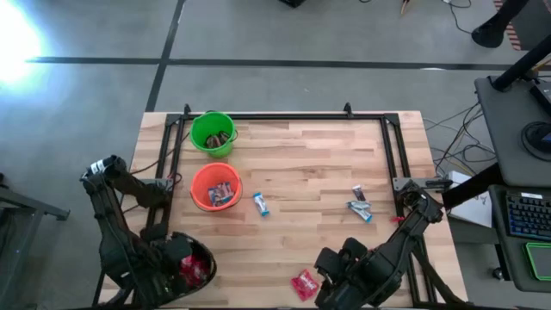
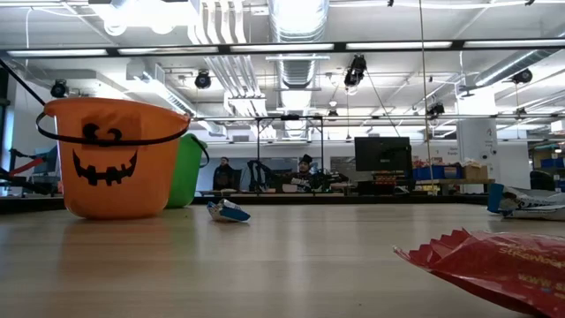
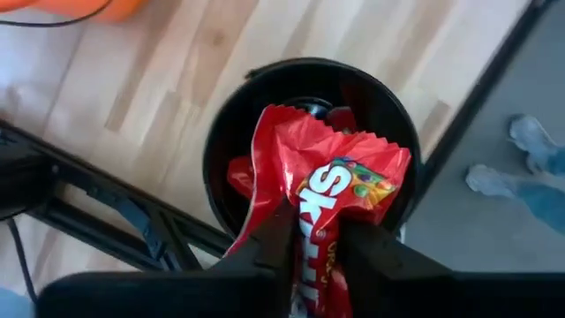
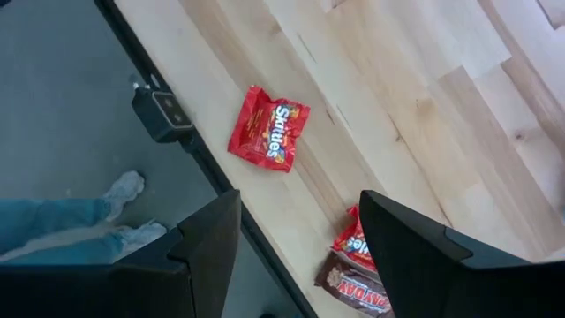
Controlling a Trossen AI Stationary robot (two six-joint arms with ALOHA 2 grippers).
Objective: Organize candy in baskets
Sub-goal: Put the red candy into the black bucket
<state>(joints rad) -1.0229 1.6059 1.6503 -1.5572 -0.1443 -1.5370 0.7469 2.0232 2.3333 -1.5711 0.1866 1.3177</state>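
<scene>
Closest, the left gripper [image 3: 316,256] pinched a glossy red Skittles packet [image 3: 331,190] over the round black plastic bucket [image 3: 225,132]. Nearby, the right gripper [image 4: 300,238] hung spread above another red Skittles packet [image 4: 269,126] and a brown PayDay bar [image 4: 353,290]. Farther off stood the orange jack-o'-lantern bucket [image 2: 110,159], then the bright green bucket [image 1: 213,133].

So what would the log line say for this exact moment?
left gripper: holds red candy packet over black bucket | right gripper: open, above table edge
</scene>
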